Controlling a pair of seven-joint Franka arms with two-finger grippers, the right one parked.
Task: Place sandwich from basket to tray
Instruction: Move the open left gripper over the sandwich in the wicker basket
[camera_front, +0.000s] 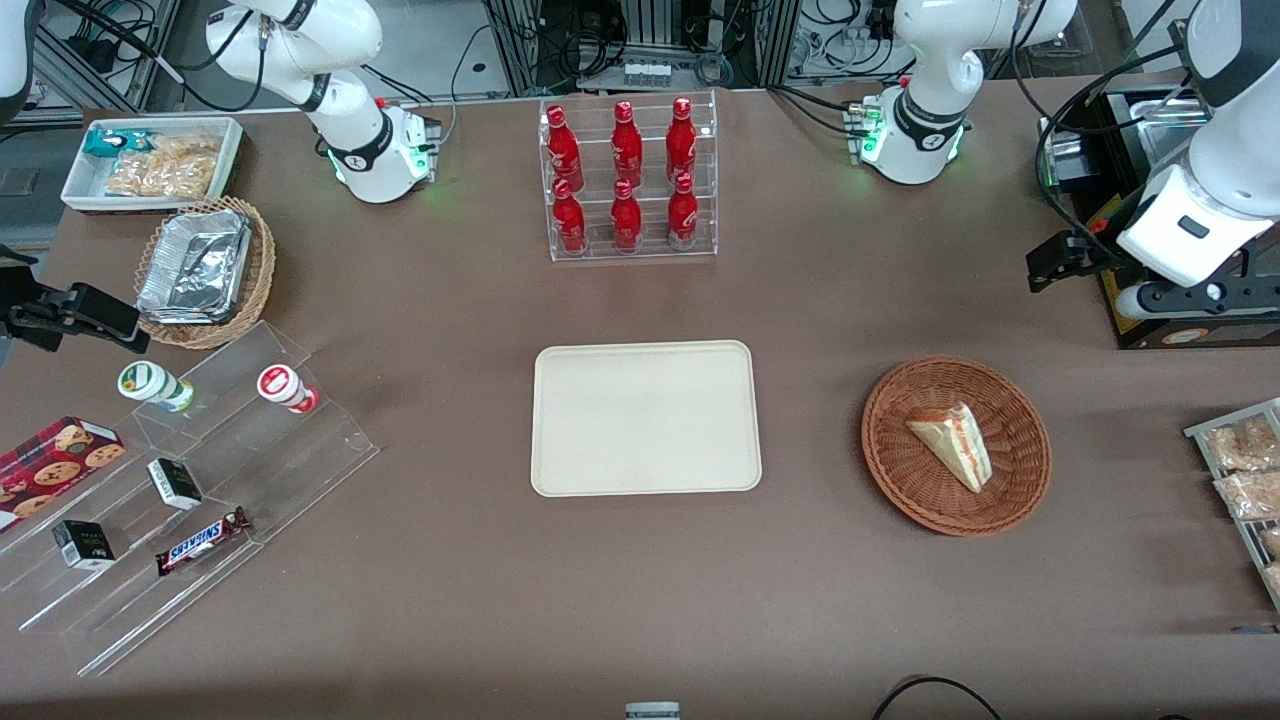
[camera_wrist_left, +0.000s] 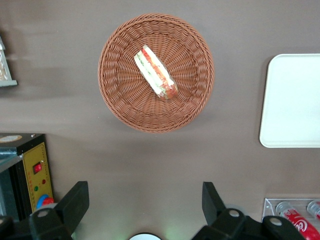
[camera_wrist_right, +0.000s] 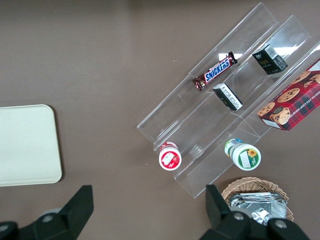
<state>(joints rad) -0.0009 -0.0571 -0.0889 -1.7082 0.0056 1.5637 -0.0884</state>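
Note:
The sandwich (camera_front: 952, 445) (camera_wrist_left: 156, 73), a pale wedge with red and green filling, lies in the round reddish-brown basket (camera_front: 890, 470) (camera_wrist_left: 120, 105). The cream tray (camera_front: 645, 418) (camera_wrist_left: 295, 100) sits bare at the table's middle, beside the basket toward the parked arm's end. My gripper (camera_front: 1058, 262) (camera_wrist_left: 145, 195) hangs high above the table, farther from the front camera than the basket. Its fingers (camera_wrist_left: 75, 200) stand wide open with nothing between them, well apart from the sandwich.
A clear rack of red bottles (camera_front: 628, 180) stands farther back than the tray. A black box with a yellow panel (camera_wrist_left: 35, 175) sits near my arm. Bagged snacks (camera_front: 1245, 470) lie at the working arm's end. A stepped acrylic shelf (camera_front: 200, 480) and a foil-filled basket (camera_front: 205, 270) lie toward the parked arm's end.

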